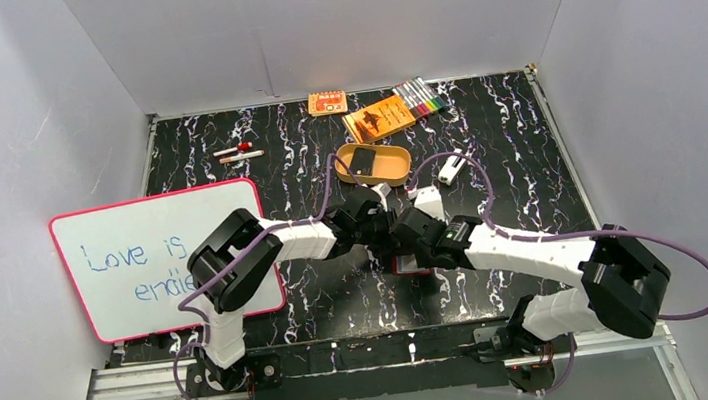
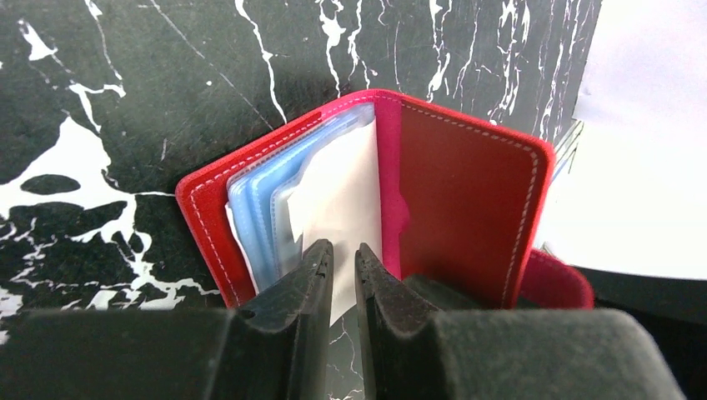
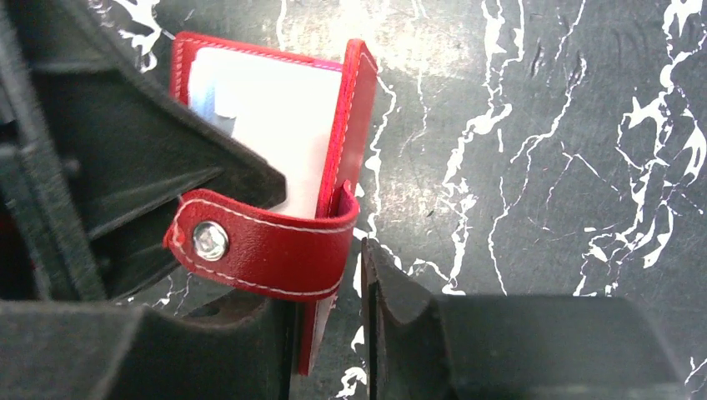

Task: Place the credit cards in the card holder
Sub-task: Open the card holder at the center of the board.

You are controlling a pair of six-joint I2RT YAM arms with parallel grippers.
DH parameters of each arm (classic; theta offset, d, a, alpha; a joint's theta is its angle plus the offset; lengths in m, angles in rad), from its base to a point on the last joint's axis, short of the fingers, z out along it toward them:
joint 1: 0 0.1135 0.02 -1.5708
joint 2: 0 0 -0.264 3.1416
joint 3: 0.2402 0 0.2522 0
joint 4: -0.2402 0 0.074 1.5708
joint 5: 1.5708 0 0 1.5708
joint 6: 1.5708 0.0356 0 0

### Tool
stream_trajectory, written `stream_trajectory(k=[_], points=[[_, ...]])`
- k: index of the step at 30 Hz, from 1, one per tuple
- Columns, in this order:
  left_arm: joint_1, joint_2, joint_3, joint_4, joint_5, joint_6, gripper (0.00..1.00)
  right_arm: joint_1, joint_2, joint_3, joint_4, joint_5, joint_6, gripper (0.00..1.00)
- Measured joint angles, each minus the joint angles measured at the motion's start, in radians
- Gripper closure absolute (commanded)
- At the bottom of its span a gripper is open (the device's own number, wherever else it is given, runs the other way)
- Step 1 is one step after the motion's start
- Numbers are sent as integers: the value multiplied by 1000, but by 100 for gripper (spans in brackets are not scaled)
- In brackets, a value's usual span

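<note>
The red card holder (image 2: 467,192) lies open on the black marble table, blue clear sleeves and a white sheet fanned inside. My left gripper (image 2: 343,247) is nearly closed, its fingers in front of the white inner sheet (image 2: 338,192). In the right wrist view the holder's right cover (image 3: 354,125) stands on edge and the snap tab (image 3: 258,250) curls across it. My right gripper (image 3: 329,275) straddles that cover's lower edge, with a gap to its right finger (image 3: 379,287). From above, both grippers (image 1: 385,225) (image 1: 413,239) meet over the holder (image 1: 403,266). One dark credit card (image 1: 361,166) lies in the tan tray.
The tan oval tray (image 1: 396,165) sits behind the grippers. Orange packets (image 1: 379,118) (image 1: 327,102) and markers (image 1: 419,100) lie at the back. A small white object (image 1: 449,170) is right of the tray, pens (image 1: 239,153) at back left. A whiteboard (image 1: 165,257) fills the left.
</note>
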State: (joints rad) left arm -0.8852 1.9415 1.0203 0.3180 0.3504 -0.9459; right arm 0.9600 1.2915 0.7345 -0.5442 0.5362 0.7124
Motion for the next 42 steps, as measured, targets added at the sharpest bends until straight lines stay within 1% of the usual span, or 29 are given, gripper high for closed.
stream_trajectory(k=[3,5,6,7,10,13,16,19,23,29,35,42], points=[[0,-10,-9,-3,-10,0,85,-24,0,-17,22,-1,-10,81],[0,-16,-15,-6,-18,0,85,-43,-3,-32,40,-11,-14,91],[0,-20,-17,-11,-24,0,83,-55,-6,-43,55,-19,-17,97],[0,-24,-18,-16,-28,0,82,-66,-11,-54,69,-27,-20,100],[0,-56,-24,-56,-54,4,72,-104,-57,-105,130,-71,-24,100],[0,-134,-44,-118,-102,11,56,-137,-145,-181,209,-129,-26,100],[0,-241,-77,-172,-159,11,48,-178,-237,-263,299,-206,-3,100],[0,-354,-112,-215,-216,10,47,-213,-258,-302,355,-251,35,100],[0,-412,-143,-225,-252,4,46,-241,-253,-325,395,-275,80,100],[0,-337,-148,-205,-237,4,46,-297,-235,-369,427,-304,142,100],[0,-234,-124,-189,-206,8,47,-313,-241,-386,443,-314,166,100],[0,-225,-103,-177,-203,18,48,-317,-259,-390,431,-314,164,100]])
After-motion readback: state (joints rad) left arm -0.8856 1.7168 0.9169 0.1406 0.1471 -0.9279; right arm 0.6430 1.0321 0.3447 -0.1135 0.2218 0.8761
